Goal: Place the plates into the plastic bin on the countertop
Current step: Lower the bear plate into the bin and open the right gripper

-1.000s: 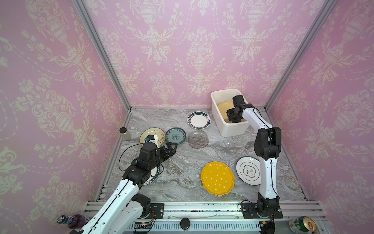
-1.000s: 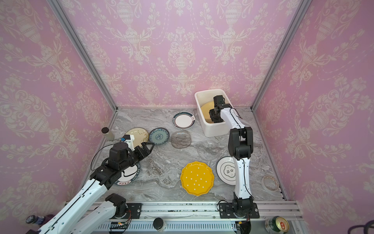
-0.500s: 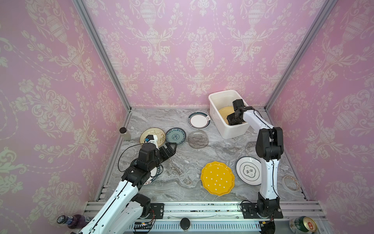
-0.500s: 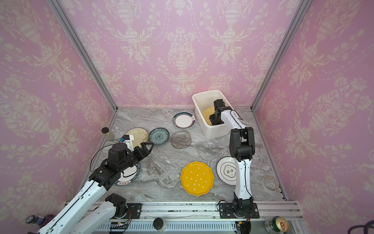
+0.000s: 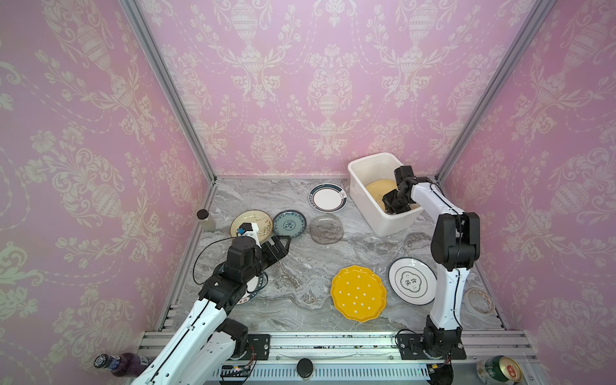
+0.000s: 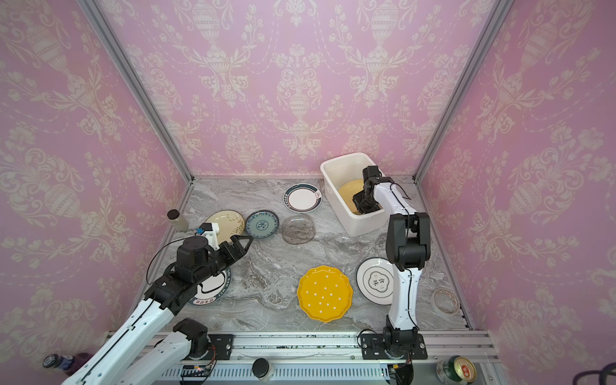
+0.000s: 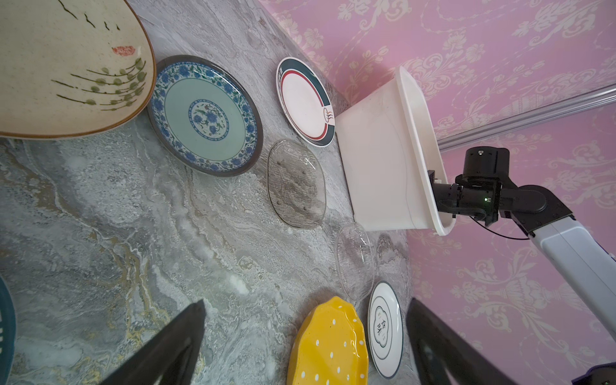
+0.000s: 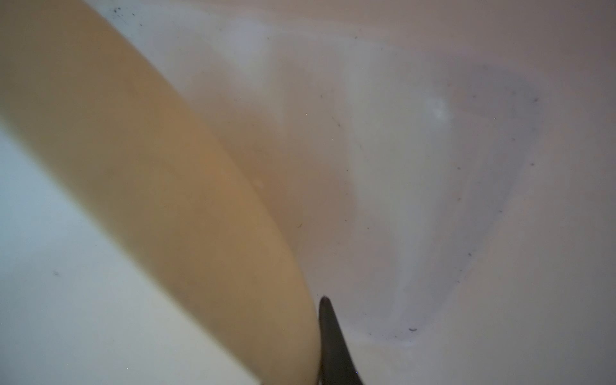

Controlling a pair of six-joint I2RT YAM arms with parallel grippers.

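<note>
We count one plate in: the pale plate (image 5: 378, 190) sits inside the bin (image 5: 383, 230), at 1 o'clock on the countertop (image 5: 300, 266). The right gripper (image 5: 394, 207) is down in the bin with it, clenched on its rim at about 5 o'clock. We judge this plate not yet let go.

Eight plates are left outside. At 9 o'clock of the bin lies the dark-rimmed plate (image 5: 327, 198), then the smoky plate (image 5: 326, 229), teal plate (image 5: 289, 224) and cream plate (image 5: 263, 220). At 6 o'clock lie the clear plate (image 5: 375, 250), the dotted plate (image 5: 359, 293) and the lettered plate (image 5: 412, 281). The left gripper (image 5: 281, 245) hangs empty, fingers spread, at 5 o'clock of the cream plate.

The last plate (image 5: 258, 287) is mostly covered by the left arm. In the right wrist view the pale plate hides one finger, and we cannot tell whether it rests flat. The clear plate barely shows against the marble.
</note>
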